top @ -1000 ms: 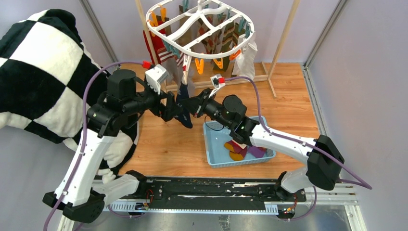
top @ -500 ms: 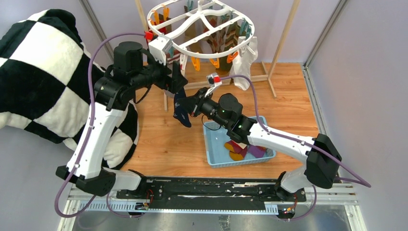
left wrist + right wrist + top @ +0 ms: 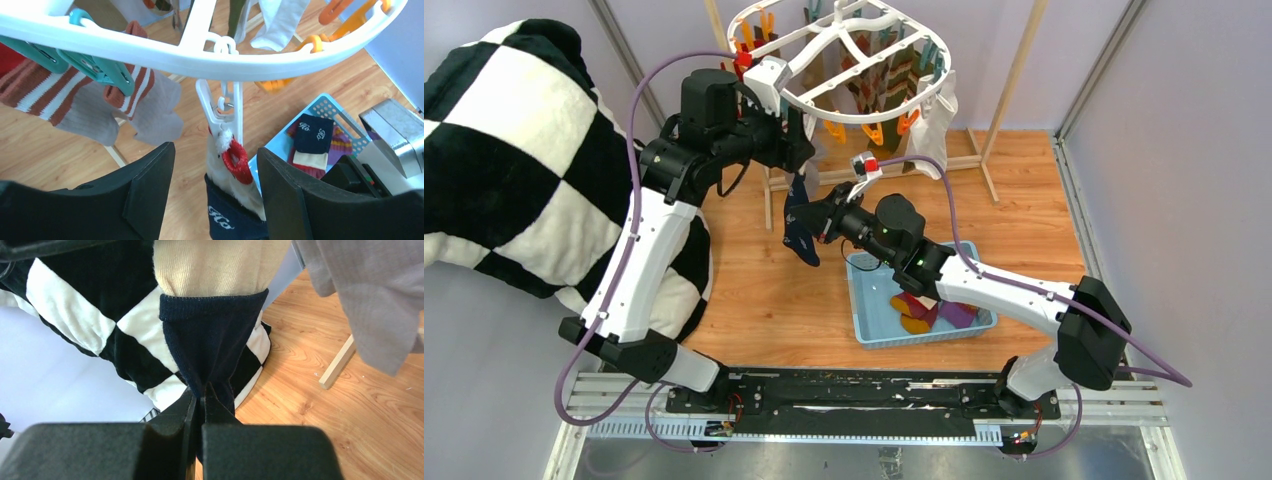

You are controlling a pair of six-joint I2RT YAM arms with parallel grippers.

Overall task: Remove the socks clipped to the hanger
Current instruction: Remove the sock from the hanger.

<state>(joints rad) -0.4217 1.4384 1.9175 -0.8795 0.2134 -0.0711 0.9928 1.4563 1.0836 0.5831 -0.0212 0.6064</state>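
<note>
The hanger (image 3: 200,57) is at twelve o'clock, a sock (image 3: 801,228) hanging under it. The bin (image 3: 872,305) with socks (image 3: 924,310) is at four o'clock, the blanket (image 3: 504,150) at nine.

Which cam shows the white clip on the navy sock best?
Left wrist: the white clip hangs from the hanger rim, biting the cream cuff of the navy sock. Top external: sock dangles, clip too small to make out. Right wrist: only the sock, pinched in the right gripper; no clip.
</note>
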